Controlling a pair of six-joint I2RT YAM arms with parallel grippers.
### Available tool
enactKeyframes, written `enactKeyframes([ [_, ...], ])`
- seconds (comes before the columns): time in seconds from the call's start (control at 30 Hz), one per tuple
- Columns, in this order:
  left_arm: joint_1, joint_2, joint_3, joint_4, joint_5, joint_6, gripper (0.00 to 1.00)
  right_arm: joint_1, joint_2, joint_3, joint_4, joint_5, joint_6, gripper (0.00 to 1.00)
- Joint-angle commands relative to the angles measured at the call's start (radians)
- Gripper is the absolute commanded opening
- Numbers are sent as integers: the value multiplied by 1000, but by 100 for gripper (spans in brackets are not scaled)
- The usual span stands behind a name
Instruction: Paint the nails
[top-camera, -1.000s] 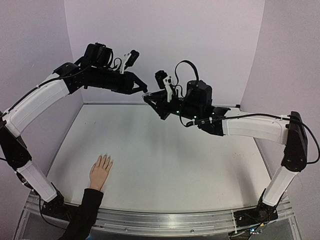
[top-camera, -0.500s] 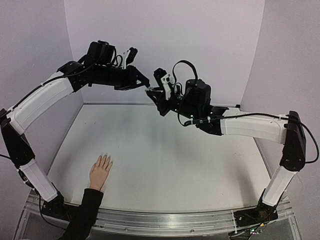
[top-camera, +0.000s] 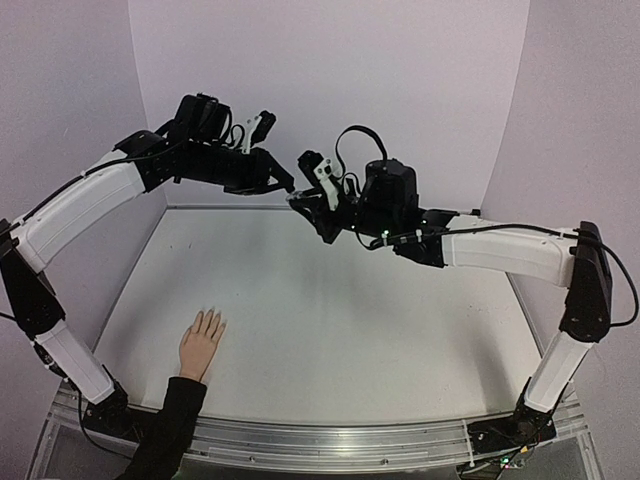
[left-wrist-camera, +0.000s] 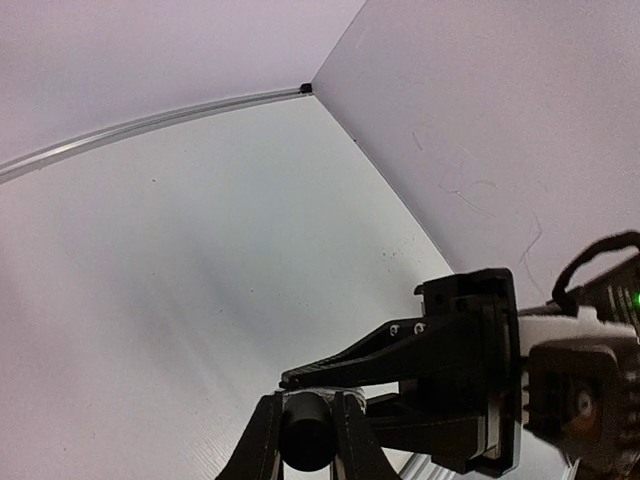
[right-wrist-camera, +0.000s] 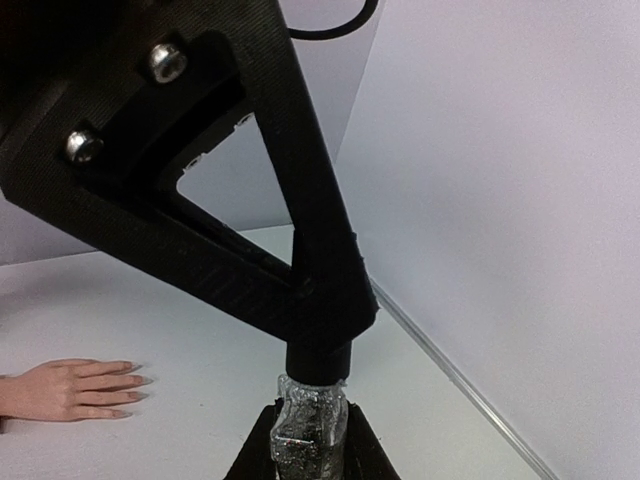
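Note:
The pale peach hand (top-camera: 203, 343) with a black sleeve lies flat at the table's near left, and its nails (top-camera: 212, 316) face the back. In the right wrist view the hand (right-wrist-camera: 70, 388) and its nails (right-wrist-camera: 135, 380) show at the left. High above the back middle, both grippers meet on one small bottle. My right gripper (top-camera: 299, 202) (right-wrist-camera: 310, 445) is shut on the glittery bottle body (right-wrist-camera: 310, 425). My left gripper (top-camera: 289, 187) (left-wrist-camera: 307, 415) is shut on its black cap (left-wrist-camera: 307, 437) (right-wrist-camera: 320, 362). Cap and bottle sit together.
Lilac walls close the table at the back and both sides, with a metal strip (left-wrist-camera: 150, 125) along the back edge. The aluminium rail (top-camera: 330, 440) runs along the near edge, and the black sleeve (top-camera: 170, 425) crosses it.
The joined grippers rose slightly half a second ago and have come back down to about the same spot. The hand has not moved.

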Motion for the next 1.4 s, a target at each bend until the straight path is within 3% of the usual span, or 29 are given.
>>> enactKeyframes([
  [0.0, -54, -45, -160, 157, 291, 107, 0, 24, -74, 118, 319, -388, 178, 0],
  [0.17, -54, -55, -153, 147, 482, 237, 0, -23, -54, 183, 428, -671, 455, 0],
  [0.27, -54, 0, -61, 6, 645, 378, 0, -53, -16, 241, 519, -839, 605, 0],
  [0.43, -54, 82, 72, -222, 778, 560, 0, -98, 77, 348, 808, -1020, 952, 0],
  [0.53, -54, 141, 159, -364, 826, 647, 0, -101, 111, 412, 888, -1085, 1084, 0],
  [0.73, -58, 177, 218, -494, 826, 710, 0, -109, 115, 406, 898, -1098, 1103, 0],
  [0.9, -59, 124, 170, -401, 767, 634, 4, -131, 125, 378, 896, -1062, 1093, 0],
  [1.13, -58, -30, 56, -144, 554, 447, 29, -184, 84, 204, 880, -894, 1007, 0],
  [1.23, -57, -102, 15, -51, 441, 390, 47, -199, 69, 147, 847, -829, 965, 0],
  [1.37, -50, -201, -82, 91, 312, 315, 63, -199, 53, 98, 789, -786, 879, 0],
])
